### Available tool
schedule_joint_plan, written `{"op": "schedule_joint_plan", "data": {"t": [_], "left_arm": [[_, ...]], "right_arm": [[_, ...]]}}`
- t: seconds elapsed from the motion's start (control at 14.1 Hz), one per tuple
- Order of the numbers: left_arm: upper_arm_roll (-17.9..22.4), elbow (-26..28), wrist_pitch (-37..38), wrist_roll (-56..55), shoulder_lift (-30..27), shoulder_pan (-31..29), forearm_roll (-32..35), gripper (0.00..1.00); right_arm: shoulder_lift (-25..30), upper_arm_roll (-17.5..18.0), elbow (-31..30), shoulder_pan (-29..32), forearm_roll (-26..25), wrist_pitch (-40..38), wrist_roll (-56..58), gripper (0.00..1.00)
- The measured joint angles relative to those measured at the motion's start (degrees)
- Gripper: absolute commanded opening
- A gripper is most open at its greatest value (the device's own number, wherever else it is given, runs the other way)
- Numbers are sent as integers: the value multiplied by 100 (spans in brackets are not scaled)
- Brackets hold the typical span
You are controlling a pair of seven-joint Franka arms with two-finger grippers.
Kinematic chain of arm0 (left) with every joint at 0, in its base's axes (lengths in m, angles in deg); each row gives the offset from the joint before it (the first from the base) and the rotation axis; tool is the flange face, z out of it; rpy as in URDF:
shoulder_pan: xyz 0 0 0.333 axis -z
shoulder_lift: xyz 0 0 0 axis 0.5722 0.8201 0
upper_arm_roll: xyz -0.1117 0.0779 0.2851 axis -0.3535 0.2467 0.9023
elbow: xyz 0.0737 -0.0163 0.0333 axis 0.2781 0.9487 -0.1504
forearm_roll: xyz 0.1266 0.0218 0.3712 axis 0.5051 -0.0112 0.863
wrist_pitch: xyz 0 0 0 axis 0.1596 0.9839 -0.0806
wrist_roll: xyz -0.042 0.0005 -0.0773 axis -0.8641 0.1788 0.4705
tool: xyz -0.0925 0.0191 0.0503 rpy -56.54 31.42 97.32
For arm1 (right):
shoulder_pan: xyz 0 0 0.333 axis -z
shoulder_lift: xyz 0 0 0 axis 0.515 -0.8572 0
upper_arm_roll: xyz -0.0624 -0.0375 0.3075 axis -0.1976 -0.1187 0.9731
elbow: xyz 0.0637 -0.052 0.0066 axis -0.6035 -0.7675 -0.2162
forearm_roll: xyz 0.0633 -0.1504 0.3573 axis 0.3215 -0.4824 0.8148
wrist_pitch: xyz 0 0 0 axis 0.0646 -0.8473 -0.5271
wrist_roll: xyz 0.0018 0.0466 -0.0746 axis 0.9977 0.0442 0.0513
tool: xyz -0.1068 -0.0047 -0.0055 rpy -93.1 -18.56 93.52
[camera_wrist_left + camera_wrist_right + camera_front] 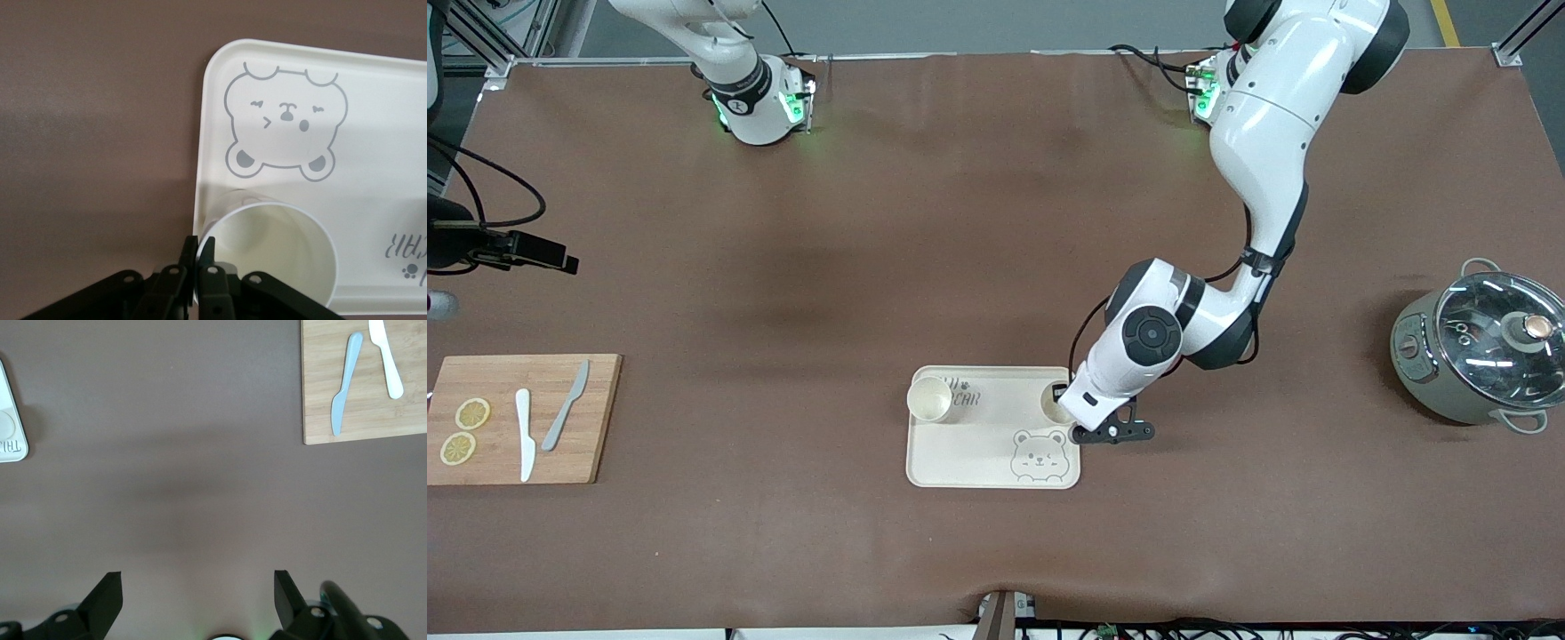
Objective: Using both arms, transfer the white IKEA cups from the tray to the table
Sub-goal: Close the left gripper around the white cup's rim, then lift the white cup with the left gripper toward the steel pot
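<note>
Tray [996, 462]: sits toward the front-camera edge of the table [960, 267], bear face on the nearer part, lettering on the farther part. It holds both cups along its farther edge, one at each corner, so each arm has a cup on its own side.

Cup at the left arm's end [280, 253]: upright in the tray corner, at about three o'clock from the tray's middle in the front view. Its wall is pinched between the fingertips [207, 257] of the left gripper [1069, 402], one finger outside the rim and one just inside (a rim grip suits a thin handleless cup). I judge it seized but not lifted, since its base seems to rest on the tray.

Cup at the right arm's end [930, 398]: upright, untouched, at about nine o'clock, well apart from the first.

Cutting board [520, 418]: at the right arm's end of the table, about level with the tray, bearing two lemon slices [464, 431], a white knife [525, 434] and a grey knife [565, 418]. Not part of the job.

Pot with glass lid [1480, 356]: at the left arm's end, a little farther from the front camera than the tray.

Right gripper [197, 600]: waits with jaws spread wide and empty, high over bare table.
</note>
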Motion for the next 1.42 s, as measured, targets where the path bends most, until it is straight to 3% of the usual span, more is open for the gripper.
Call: {"op": "schedule_joint_plan", "data": {"t": [0.28,0.57,1.0,1.21,1.42], "left_arm": [[41,-89,140,-2,-115,-83,0,0],[71,30,1208,9,-834,-625,22,0],[97,1524,1256,5,-1873,-1435,71,0],[86,2219,878,277,-2145,-2119,110,0],[79,2794,199,402,-2190,-2353,113,0]], "right_arm": [[-90,25,0,-7,8,-95,1,100],[-98,75,-2,-27,10,-169,0,100],[-435,57,-4,-11,2,-225,-1,100],[-464,67,22,-26,2,-224,0,100],[-464,95,79,-75,6,-221,0,100]]}}
